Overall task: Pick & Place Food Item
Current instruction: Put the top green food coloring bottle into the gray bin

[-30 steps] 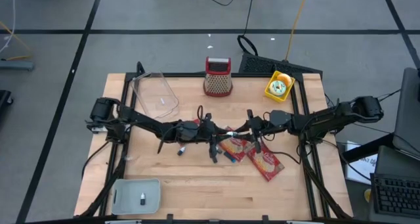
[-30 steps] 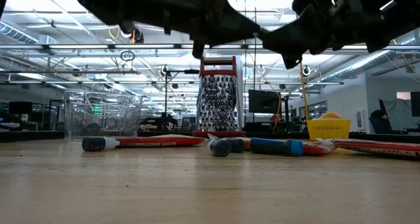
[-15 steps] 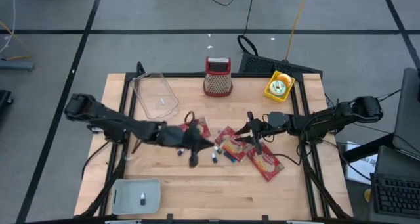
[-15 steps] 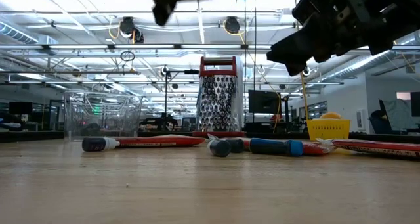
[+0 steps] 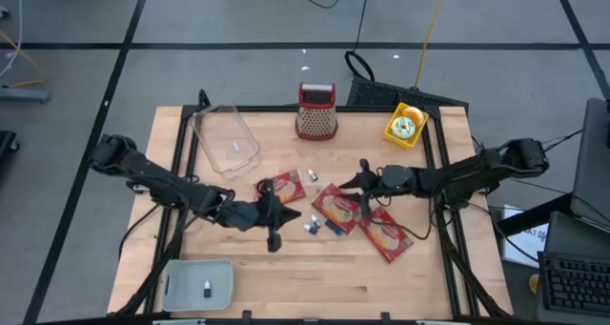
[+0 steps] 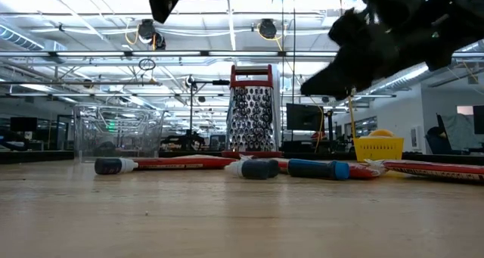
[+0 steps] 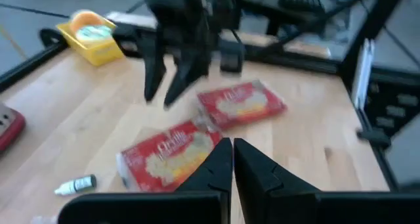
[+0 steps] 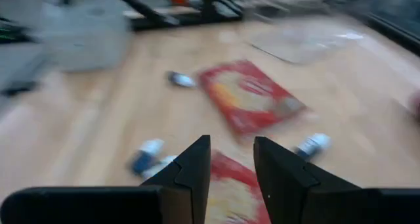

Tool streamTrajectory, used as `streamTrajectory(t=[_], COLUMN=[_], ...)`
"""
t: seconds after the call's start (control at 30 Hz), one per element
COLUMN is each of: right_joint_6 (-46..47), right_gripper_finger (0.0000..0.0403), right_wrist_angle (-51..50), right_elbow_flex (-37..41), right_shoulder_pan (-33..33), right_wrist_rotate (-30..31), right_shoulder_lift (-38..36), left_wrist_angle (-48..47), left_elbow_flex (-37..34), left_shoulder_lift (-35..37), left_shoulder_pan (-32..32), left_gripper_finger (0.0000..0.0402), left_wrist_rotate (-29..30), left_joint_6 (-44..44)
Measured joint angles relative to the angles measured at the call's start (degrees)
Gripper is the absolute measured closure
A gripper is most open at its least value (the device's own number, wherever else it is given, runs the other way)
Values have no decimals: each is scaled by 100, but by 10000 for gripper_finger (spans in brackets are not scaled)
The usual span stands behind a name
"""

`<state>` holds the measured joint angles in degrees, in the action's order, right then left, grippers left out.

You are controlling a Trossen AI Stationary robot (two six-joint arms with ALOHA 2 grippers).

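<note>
Three red food packets lie flat on the wooden table: a left one [image 5: 281,189] [image 8: 249,96], a middle one [image 5: 334,209] [image 7: 170,155] and a right one [image 5: 384,234] [image 7: 239,106]. My left gripper [image 5: 289,214] [image 7: 231,159] hangs shut and empty above the table, just on the near side of the left packet. My right gripper [image 5: 365,193] [image 8: 231,159] stands open above the table, over the right edge of the middle packet, pointing toward the left packet. It holds nothing.
Small bottles [image 5: 310,175] [image 5: 311,226] [image 5: 334,228] lie among the packets. A clear tub [image 5: 225,139], a box grater [image 5: 316,111] and a yellow basket [image 5: 405,125] stand along the far edge. A grey tray [image 5: 198,282] sits at the near left corner.
My left gripper has pulled back from the table's middle toward the left and near edges and has risen. The left packet, hidden under that arm a second ago, now shows. My right gripper has tipped its fingers downward and sunk a little.
</note>
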<state>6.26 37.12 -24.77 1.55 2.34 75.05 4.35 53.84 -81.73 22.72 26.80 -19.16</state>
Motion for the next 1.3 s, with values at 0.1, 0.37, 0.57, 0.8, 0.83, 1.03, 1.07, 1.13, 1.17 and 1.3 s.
streamTrajectory(t=[0.1,0.37,0.57,0.8,0.83,1.03,1.07,1.13,1.17,1.3], right_joint_6=[-254,-411,-101,123,146,205,205,207,216,339], right_gripper_finger=[281,185,143,152,155,178,184,199,208,249], right_wrist_angle=[-8,-295,-624,-534,-490,-325,-323,-345,-352,-384], right_elbow_flex=[-191,-1349,-2081,-2407,-2439,-2448,-2448,-2448,-2448,-2448], right_shoulder_pan=[-82,-523,-833,-997,-1011,-1013,-1013,-1013,-1013,-1011], right_wrist_rotate=[257,515,508,473,484,495,495,493,493,508], right_shoulder_lift=[453,1908,2902,3649,3708,3809,3811,3814,3814,3814], left_wrist_angle=[9,-53,-166,-167,-167,-170,-167,-167,-169,-167], left_elbow_flex=[2,2,2,2,2,2,2,2,2,2], left_shoulder_lift=[3,2,0,0,0,0,0,0,0,0], left_shoulder_pan=[-149,-475,-544,-540,-540,-548,-544,-544,-544,-544], left_gripper_finger=[387,338,281,252,250,247,247,247,247,247], left_wrist_rotate=[128,175,169,146,148,164,166,167,165,169], left_joint_6=[-306,-949,-1080,-900,-900,-820,-817,-815,-815,-815])
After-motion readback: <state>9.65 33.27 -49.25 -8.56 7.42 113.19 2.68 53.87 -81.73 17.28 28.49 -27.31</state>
